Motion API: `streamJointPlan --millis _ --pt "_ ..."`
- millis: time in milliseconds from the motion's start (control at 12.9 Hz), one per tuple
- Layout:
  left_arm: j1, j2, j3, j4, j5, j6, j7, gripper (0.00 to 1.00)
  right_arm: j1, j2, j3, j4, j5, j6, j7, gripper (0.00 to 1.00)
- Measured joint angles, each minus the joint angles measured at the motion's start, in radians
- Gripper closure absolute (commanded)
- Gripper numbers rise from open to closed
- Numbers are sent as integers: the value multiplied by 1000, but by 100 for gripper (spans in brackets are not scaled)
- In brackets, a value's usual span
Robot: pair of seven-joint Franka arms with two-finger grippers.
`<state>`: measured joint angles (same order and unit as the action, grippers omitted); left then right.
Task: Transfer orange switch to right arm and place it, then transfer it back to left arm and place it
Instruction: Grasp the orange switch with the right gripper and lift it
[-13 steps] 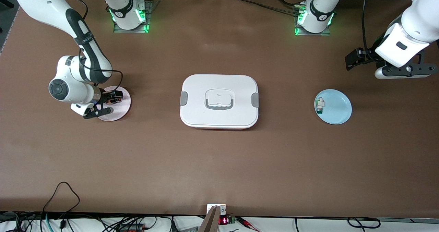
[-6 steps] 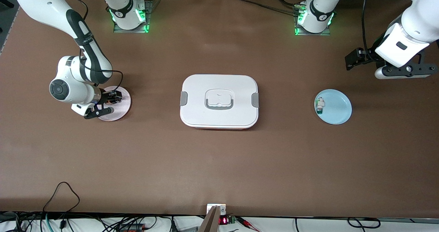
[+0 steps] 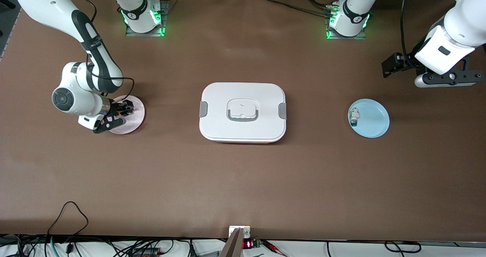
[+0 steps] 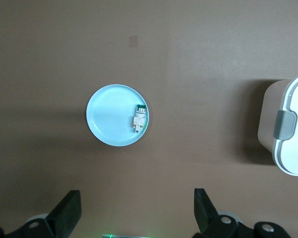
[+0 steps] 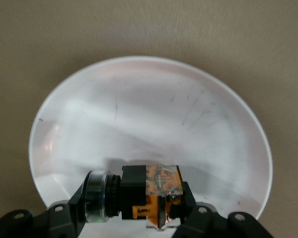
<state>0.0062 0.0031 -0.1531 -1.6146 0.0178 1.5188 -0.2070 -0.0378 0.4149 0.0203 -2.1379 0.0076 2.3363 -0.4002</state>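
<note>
Gripping the tiny black-and-orange switch (image 5: 146, 197) over the round pink plate (image 5: 149, 104), the right gripper (image 5: 134, 210) shows this only in its wrist view; the left gripper (image 4: 134, 210) waits, wide open and empty.

My right gripper (image 3: 122, 110) sits low at the right arm's end of the table, its fingers (image 5: 74, 208) clamped on the orange switch (image 5: 139, 194). My left gripper (image 3: 395, 65) waits raised at the left arm's end, fingers (image 4: 67, 213) spread wide.
</note>
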Motion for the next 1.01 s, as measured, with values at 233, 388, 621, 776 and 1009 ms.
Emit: streamJointPlan --millis 233,388,621,776,1009 --pt "0 0 -1 0 0 0 0 0 -1 -79 41 57 0 -93 0 68" --pt "0 0 -1 0 0 0 0 0 -1 -131 53 126 0 -194 -1 69" --pt "0 0 -2 0 0 0 0 0 -1 -193 89 226 1 -291 -18 71" --pt "0 0 -2 0 0 -1 0 0 -1 -220 132 285 5 -317 -33 72" --pt "0 0 -2 0 0 -1 0 0 1 -237 216 387 57 -321 -42 72"
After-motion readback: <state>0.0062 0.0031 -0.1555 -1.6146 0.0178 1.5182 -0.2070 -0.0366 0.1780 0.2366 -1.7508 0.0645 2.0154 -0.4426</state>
